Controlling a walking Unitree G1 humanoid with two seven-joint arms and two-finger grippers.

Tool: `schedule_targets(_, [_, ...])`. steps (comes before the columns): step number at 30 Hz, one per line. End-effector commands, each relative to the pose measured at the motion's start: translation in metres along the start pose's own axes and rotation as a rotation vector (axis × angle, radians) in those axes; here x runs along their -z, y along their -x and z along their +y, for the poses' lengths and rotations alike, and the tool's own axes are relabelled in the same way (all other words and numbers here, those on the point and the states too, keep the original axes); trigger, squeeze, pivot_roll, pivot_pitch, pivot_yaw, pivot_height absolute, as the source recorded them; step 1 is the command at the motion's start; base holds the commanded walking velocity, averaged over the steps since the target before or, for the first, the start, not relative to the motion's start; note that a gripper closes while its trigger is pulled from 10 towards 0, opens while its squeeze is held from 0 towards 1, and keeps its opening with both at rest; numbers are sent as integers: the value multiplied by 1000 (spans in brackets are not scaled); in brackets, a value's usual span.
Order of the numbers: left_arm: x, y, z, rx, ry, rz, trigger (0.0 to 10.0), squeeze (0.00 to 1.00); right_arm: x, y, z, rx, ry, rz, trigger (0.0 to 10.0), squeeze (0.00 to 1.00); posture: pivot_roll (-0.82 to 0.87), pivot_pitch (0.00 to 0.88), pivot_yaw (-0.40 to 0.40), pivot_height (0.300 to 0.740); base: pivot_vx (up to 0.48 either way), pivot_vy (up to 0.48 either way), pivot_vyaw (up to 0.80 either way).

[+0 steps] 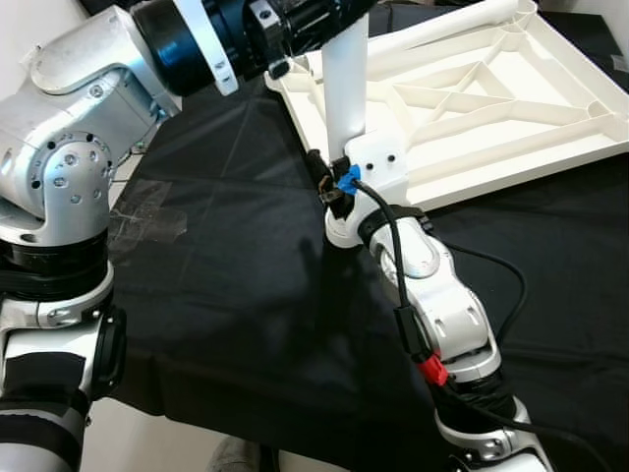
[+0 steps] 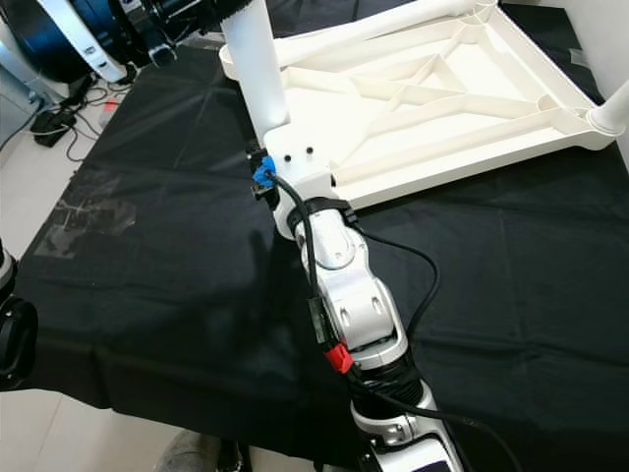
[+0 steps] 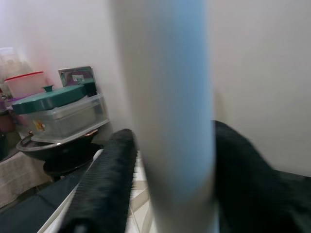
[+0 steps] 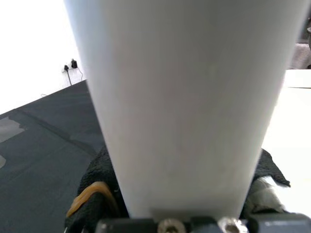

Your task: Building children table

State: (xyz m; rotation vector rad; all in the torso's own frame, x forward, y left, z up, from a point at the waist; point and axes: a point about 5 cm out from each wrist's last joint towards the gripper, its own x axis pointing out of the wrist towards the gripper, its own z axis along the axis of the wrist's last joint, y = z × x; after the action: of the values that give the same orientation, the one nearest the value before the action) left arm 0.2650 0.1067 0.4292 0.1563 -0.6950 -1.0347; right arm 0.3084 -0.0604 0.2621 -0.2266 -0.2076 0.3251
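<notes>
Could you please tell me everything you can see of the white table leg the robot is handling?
The white table leg is a smooth round tube, plastic by its look, standing roughly upright at the near corner of the upturned white tabletop, which lies underside up on the black cloth. The left tool grips it higher up, one black finger on each side; the right tool clasps it near its base.

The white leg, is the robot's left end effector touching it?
Touching. The left wrist view shows the black fingers pressed on both sides of the white leg.
</notes>
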Motion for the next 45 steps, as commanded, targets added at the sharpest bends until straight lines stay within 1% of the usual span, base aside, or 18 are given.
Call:
schedule_targets(1, [0,4,8,-53,-13,3,0,0,32,3,5,-18,-29,162,10000,0,8,272,14,740,0,0,0])
schedule_targets(13, [6,12,21,-70,16,9,0,0,31,4,6,-24,-29,156,10000,0,7,266,20,740,0,0,0])
schedule_targets(14, [7,13,22,-67,18,13,0,0,31,4,6,-34,-35,152,10000,553,6,265,22,740,0,0,0])
schedule_targets(15, [8,14,22,-66,19,16,0,0,30,4,6,-43,-39,147,10000,553,6,265,22,740,0,0,0])
schedule_targets(16, [8,14,22,-64,21,19,0,0,29,4,6,-64,-49,133,10000,1000,8,265,23,740,0,0,0])
schedule_targets(22, [10,16,22,-52,26,22,0,0,16,0,-2,-174,-77,35,10000,1000,10,266,25,740,0,0,0])
schedule_targets(26, [11,15,21,-42,31,23,0,0,6,-5,-19,-243,-69,-24,10000,1000,12,266,23,740,0,0,0])
schedule_targets(27, [12,15,20,-36,33,26,0,0,1,-7,-25,-308,-74,-44,10000,467,14,268,22,740,0,0,0])
schedule_targets(29, [12,15,20,-36,33,26,0,0,1,-7,-25,-308,-74,-44,10000,467,14,268,22,740,0,0,0])
schedule_targets(30, [13,14,19,-26,37,29,0,0,-11,-8,-30,-499,-97,-75,10000,0,18,274,24,740,0,0,0])
schedule_targets(31, [13,14,19,-26,37,29,0,0,-11,-8,-30,-499,-97,-75,10000,0,18,274,24,740,0,0,0])
schedule_targets(34, [13,12,18,-15,41,31,0,0,-21,-3,-30,-717,-78,-103,10000,0,20,275,24,740,0,0,0])
schedule_targets(35, [13,12,18,-15,41,31,0,0,-21,-3,-30,-717,-78,-103,10000,0,20,275,24,740,0,0,0])
schedule_targets(36, [14,12,18,-11,42,31,0,0,-23,-1,-31,-793,-66,-110,10000,0,21,278,25,740,0,0,0])
schedule_targets(37, [14,11,17,-5,42,32,0,0,-26,-3,-36,-859,-56,-130,6510,0,23,279,25,740,0,0,0])
schedule_targets(39, [14,11,17,-5,42,32,0,0,-26,-3,-36,-859,-56,-130,6510,0,23,279,25,740,0,0,0])
schedule_targets(40, [14,11,17,-3,42,32,0,0,-29,-5,-38,-888,-86,-144,0,0,24,281,27,740,0,0,0])
schedule_targets(45, [14,9,16,2,40,34,0,0,-32,-11,-40,-929,-97,-160,0,0,30,284,26,740,0,0,0])
